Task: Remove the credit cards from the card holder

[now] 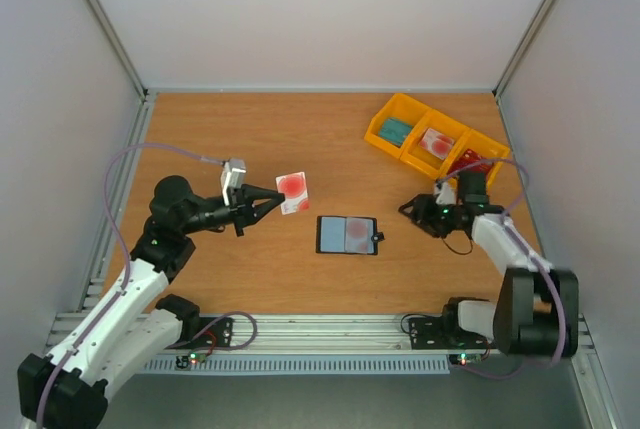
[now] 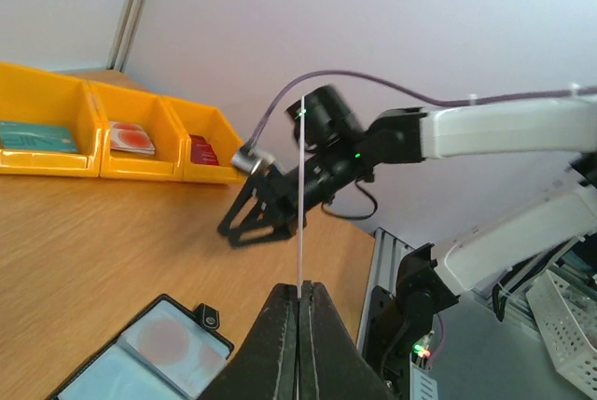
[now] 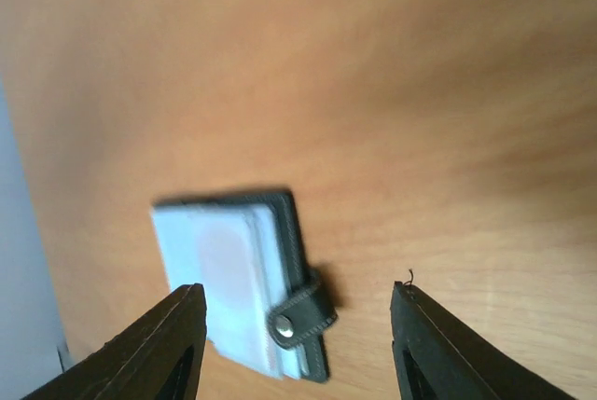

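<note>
Card holder [image 1: 347, 234] lay open, grey-blue. My left gripper [image 1: 278, 199] clenched a red-spotted card [image 1: 293, 190]; right gripper [image 1: 406, 209] gaped by a yellow tray [image 1: 385, 121].

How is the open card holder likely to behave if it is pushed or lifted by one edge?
The card holder lies open and flat on the table, so a push would probably slide it, not tip it. It shows two halves joined down the middle, so lifted by one edge it may well flop. Its pale pockets look smooth, perhaps slippery.
</note>
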Available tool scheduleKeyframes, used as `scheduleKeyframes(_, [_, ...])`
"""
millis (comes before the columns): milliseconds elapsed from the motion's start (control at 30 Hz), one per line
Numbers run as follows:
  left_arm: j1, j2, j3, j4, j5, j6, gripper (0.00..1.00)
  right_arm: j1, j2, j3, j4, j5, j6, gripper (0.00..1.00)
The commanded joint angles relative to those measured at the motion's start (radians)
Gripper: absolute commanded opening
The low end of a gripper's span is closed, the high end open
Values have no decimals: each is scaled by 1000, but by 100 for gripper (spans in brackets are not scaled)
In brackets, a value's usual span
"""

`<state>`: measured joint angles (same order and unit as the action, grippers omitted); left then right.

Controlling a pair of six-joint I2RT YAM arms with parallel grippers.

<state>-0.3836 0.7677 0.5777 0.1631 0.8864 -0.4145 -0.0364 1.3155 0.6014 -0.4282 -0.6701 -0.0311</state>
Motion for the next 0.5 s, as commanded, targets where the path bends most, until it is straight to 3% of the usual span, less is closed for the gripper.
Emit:
scheduleKeyframes(0, [-15,-5,-3,58,34,28,0,-68,-219,15,55,-20,88,55])
scheduleKeyframes(100, [-26,-4,-5,80,88,49,0,-41,-313,123,133,-202,69,53])
scheduleKeyframes(200, [-36,-4,3,20,195,142,0,71,-390,300,131,-313,-91,51])
scheduleKeyframes(267, [-43,-6,38,-215,178,404,0,171,-413,455,54,-350,-229,52])
scheduleKeyframes(333, [-54,0,83,-425,114,665,0,283,-396,578,-99,-336,-357,53])
scheduleKeyframes(467, [-91,10,131,-617,47,893,0,602,-319,748,-342,-105,-572,56])
